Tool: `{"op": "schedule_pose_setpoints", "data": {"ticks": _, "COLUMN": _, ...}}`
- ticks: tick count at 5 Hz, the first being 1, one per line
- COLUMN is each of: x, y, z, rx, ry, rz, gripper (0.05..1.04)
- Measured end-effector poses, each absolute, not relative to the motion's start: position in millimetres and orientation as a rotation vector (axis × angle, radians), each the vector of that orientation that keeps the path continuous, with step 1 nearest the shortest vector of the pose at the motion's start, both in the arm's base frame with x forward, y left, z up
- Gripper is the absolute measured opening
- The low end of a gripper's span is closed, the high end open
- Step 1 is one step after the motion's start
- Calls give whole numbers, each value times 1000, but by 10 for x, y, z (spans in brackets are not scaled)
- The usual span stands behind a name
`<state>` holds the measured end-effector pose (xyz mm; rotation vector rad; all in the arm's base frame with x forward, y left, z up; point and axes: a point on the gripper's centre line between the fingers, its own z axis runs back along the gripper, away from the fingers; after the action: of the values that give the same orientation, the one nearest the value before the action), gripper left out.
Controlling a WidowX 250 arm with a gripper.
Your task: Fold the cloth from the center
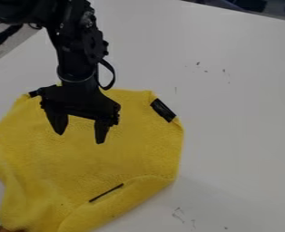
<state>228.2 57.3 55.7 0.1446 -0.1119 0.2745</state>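
While the black arm [81, 59] is hanging down from the upper left of the camera view, its claw [80, 138] is pointing downward over the upper middle part of the yellow cloth [133, 149]. The two fingers are standing spread, with a gap between them, and yellow fabric is showing through that gap; nothing is sitting pinched there. Whether the tips are touching the fabric, I cannot tell. The cloth is lying on the pale counter [242, 113], taking up the lower left of the view and running out at the bottom edge. Along its lower right side, the border is curling inward in a soft, raised flap, and folds are running down its lower left part. A wide black patch [163, 110] is sitting at the upper right edge of the cloth, a thin black strip [106, 192] is lying at a slant near the inner line of the flap, and a small black piece [34, 94] is showing at the upper left edge, just beside the claw. A black cable [113, 74] is looping out from the arm's right side in the view.
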Motion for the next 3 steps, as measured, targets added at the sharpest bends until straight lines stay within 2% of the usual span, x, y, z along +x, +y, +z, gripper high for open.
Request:
{"op": "schedule_pose_setpoints", "data": {"ticks": 1, "x": 2266, "y": 571, "z": 507, "rx": 144, "ry": -90, "rz": 270, "gripper": 1000}}
{"op": "schedule_pose_setpoints", "data": {"ticks": 3, "x": 2462, "y": 639, "z": 457, "rx": 149, "ry": -110, "rz": 208, "gripper": 1000}}
